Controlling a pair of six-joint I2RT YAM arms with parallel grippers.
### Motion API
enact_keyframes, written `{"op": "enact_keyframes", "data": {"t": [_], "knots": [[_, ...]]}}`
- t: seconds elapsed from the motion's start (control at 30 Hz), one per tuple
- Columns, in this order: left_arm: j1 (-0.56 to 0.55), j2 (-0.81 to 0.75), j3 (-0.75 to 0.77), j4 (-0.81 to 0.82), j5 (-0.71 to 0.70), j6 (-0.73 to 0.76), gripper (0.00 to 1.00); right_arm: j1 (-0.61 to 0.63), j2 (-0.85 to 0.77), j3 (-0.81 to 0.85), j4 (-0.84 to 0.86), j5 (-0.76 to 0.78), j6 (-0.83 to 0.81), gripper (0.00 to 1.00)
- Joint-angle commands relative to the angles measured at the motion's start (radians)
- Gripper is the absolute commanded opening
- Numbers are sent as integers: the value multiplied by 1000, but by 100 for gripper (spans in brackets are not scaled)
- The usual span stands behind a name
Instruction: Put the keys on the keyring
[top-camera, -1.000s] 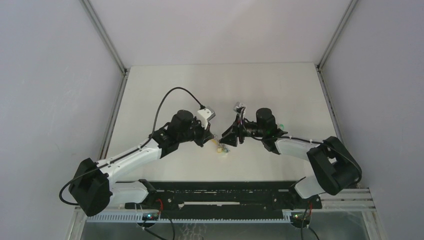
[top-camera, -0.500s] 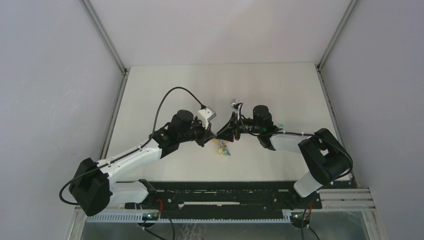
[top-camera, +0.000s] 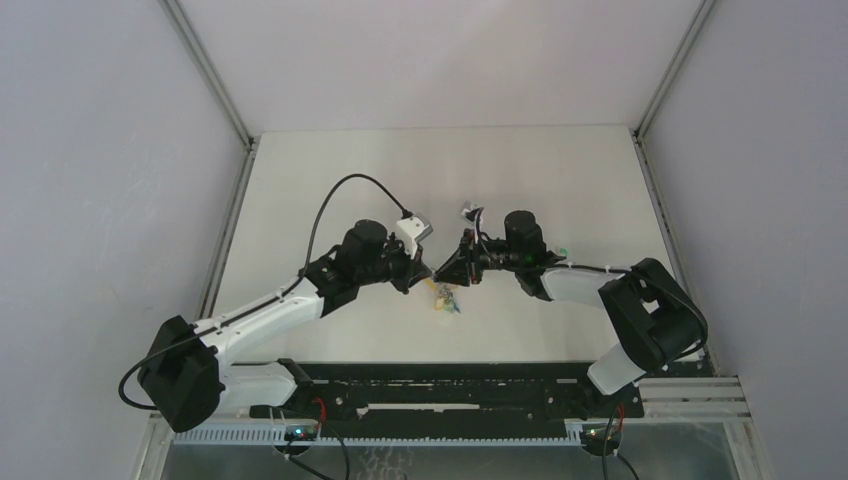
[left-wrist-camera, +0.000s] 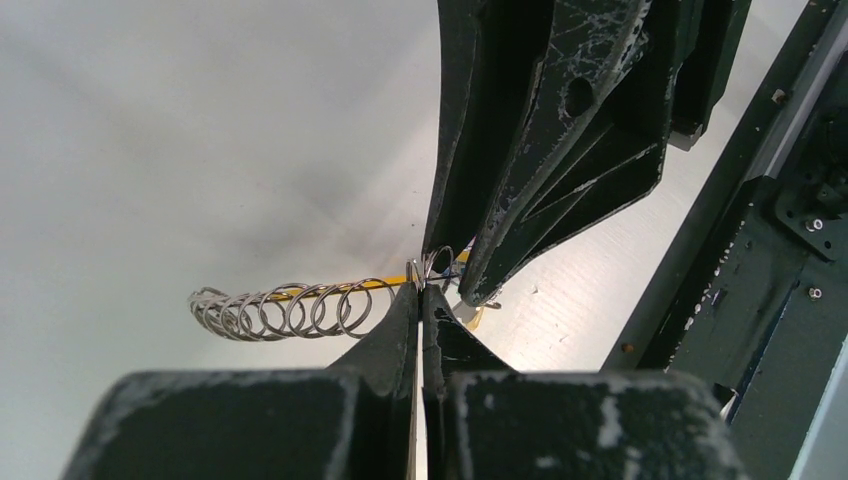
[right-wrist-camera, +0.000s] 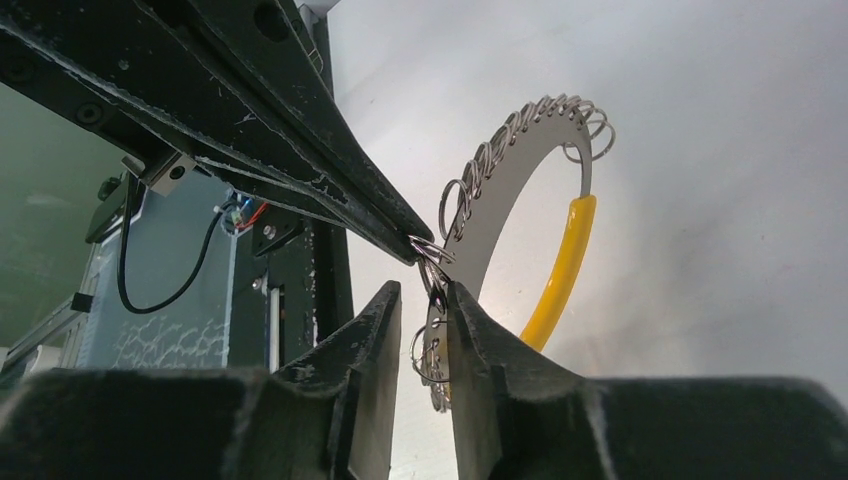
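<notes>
We find the left gripper (left-wrist-camera: 418, 290) clenched on one small wire loop at the end of the keyring (left-wrist-camera: 290, 310). From the left gripper, the chain of loops curves away in an arc that carries a yellow band (right-wrist-camera: 565, 270). The right gripper (right-wrist-camera: 425, 295) meets the left gripper tip to tip. Its jaws stand a narrow gap apart with loops between them, not clamped. The keys (top-camera: 447, 300) show as a coloured speck just beside the left gripper, too small to detail.

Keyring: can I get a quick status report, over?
Left gripper shut on keyring, pinching one ring. Right gripper jaws slightly apart around nearby rings; grip unclear. Only rings between the tips.
</notes>
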Motion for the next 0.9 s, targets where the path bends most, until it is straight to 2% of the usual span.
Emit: {"op": "enact_keyframes", "data": {"t": [0.0, 0.37, 0.53, 0.57, 0.7, 0.87], "knots": [[-6, -18, -23, 74, 5, -4, 0, 1, -49, 33, 8, -20, -24, 21], [-6, -16, -40, 90, 4, -7, 0, -1, -86, 33, -56, -7, -59, 0], [-5, -3, -52, 114, 3, -19, 0, -2, -129, 33, -125, 15, -106, 0], [-5, -6, -59, 127, -1, -26, 2, -2, -139, 33, -141, 20, -116, 0], [-5, -35, -117, 204, -25, -61, 20, -1, -188, 34, -232, 62, -179, 0], [10, -90, -218, 345, -5, -126, 42, 13, -241, 87, -449, 138, -303, 0]]}}
